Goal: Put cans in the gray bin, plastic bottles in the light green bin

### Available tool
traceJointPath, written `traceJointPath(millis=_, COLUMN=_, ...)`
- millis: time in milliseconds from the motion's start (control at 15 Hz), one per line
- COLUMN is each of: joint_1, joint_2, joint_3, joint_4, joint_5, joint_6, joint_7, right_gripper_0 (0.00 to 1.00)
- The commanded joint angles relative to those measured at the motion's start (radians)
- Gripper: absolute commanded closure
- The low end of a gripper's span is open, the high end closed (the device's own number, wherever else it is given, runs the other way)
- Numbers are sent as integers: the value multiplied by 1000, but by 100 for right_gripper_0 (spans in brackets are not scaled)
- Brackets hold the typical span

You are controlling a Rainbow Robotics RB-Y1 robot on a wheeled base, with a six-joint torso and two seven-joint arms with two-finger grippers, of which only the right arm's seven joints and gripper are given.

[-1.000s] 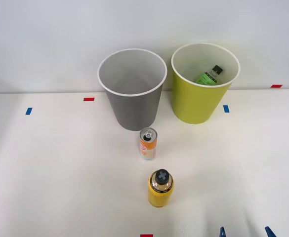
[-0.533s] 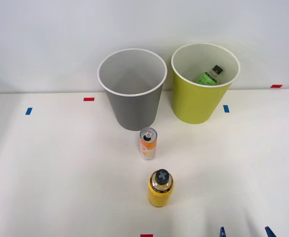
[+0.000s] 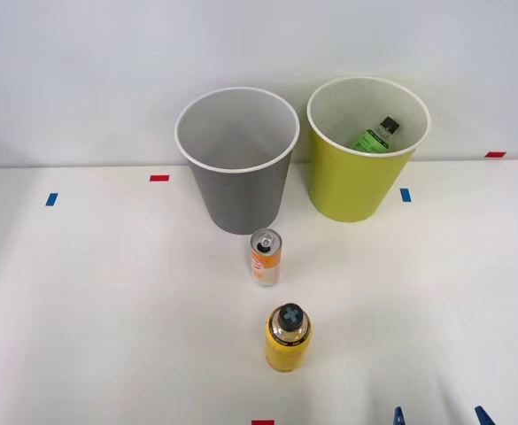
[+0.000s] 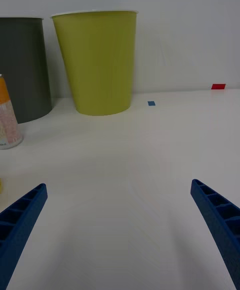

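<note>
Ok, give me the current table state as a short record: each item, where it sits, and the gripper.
can: upright on table, in front of gray bin
yellow bottle: upright on table, nearer the robot than the can
green bottle: inside light green bin
gray bin: upright, nothing visible inside
light green bin: upright, right of gray bin
right gripper: open, holding nothing, low over table
left to sort: can, yellow bottle

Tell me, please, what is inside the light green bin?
The light green bin holds one green-labelled bottle, leaning against its inner wall. The bin's floor is hidden by the near wall.
</note>
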State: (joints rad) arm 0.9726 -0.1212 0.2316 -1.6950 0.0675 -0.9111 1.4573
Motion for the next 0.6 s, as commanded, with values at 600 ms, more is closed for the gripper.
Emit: traceJointPath(millis=600, joint_1=0, joint_2=0, joint_3=0, joint_4=0, joint_5=0, joint_6=0, joint_7=0, right_gripper_0=0)
